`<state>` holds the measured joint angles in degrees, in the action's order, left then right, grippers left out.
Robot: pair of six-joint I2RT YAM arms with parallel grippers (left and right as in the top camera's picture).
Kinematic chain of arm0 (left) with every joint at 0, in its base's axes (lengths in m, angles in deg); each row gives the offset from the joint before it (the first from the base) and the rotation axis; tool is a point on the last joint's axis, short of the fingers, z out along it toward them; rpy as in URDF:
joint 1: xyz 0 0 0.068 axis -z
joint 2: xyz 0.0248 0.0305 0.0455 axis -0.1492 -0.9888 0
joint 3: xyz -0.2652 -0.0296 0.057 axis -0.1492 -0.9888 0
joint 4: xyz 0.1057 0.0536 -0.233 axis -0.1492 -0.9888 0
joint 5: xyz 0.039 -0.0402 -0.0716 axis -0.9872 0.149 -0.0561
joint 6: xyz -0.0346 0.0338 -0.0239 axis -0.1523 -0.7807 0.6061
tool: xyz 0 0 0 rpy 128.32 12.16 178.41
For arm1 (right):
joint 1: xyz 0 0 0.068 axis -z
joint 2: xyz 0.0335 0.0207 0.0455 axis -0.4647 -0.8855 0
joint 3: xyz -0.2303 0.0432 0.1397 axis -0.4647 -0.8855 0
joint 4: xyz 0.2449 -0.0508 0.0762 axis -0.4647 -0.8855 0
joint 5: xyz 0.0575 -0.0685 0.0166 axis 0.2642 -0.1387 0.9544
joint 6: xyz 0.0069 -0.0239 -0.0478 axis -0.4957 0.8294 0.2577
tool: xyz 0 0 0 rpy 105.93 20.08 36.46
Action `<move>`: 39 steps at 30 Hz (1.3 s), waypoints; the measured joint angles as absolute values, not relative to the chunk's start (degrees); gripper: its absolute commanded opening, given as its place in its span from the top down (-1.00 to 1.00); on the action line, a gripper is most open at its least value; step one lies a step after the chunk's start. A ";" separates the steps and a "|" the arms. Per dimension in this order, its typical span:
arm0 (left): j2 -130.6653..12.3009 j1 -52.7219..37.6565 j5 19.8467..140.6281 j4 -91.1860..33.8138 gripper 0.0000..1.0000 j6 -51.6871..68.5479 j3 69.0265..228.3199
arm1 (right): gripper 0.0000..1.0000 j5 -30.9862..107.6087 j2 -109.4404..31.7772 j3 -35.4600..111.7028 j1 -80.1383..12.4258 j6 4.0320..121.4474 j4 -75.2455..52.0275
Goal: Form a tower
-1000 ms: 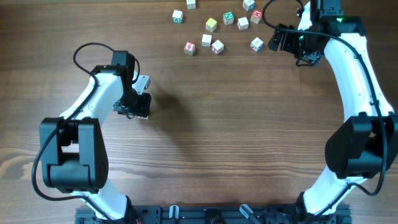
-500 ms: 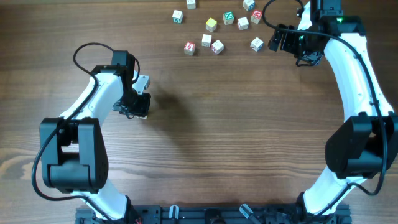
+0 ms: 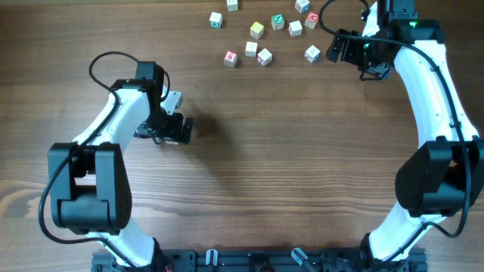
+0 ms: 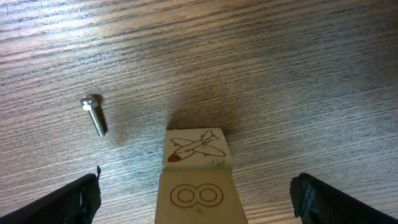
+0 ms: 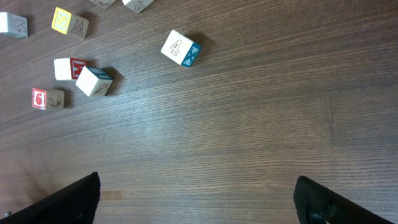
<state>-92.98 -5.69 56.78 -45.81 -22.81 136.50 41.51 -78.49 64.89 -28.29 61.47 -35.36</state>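
looks like the step in hand is clearing away from the tower (image 4: pixel 198 152) without knocking it. my take: pull the left gripper (image 4: pixel 196 186) straight back and up, no sideways drift and no wrist twist, because the stack looks light and one brush from a finger would probably tip it. only swing over for another cube once it's well clear.

the left gripper is wide open, with one finger out at each side of the tower and clear gaps both sides, so nothing is held. the tower stands on the surface (image 4: pixel 298 74) right between the fingers, roughly centred, plane picture on top and a figure-eight face toward the camera (can't tell how many cubes from this angle). a small screw (image 4: pixel 94 114) lies off to one side, apart from it.

the right gripper (image 5: pixel 199 193) is wide open and empty too, hanging near the loose cubes (image 5: pixel 180 48) at the far edge.
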 measured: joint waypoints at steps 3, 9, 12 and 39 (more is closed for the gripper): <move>-92.98 -5.69 56.78 -46.73 -1.00 -22.79 136.89 | -0.99 41.51 -78.49 64.89 -28.29 61.49 -35.33; -88.63 -5.69 57.31 -49.09 -1.00 -21.81 139.23 | -0.99 41.51 -78.49 64.89 -28.29 61.49 -35.33; -83.37 -5.69 57.75 -50.53 -1.00 -21.70 139.80 | -0.99 41.51 -78.49 64.89 -28.29 61.47 -35.36; -81.97 -10.17 50.01 -75.56 -1.00 36.83 158.51 | -0.99 41.51 -78.49 64.89 -28.29 61.47 -35.40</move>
<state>-81.97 -10.17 50.01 -75.56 36.83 158.51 41.51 -78.49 64.89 -28.29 61.47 -35.40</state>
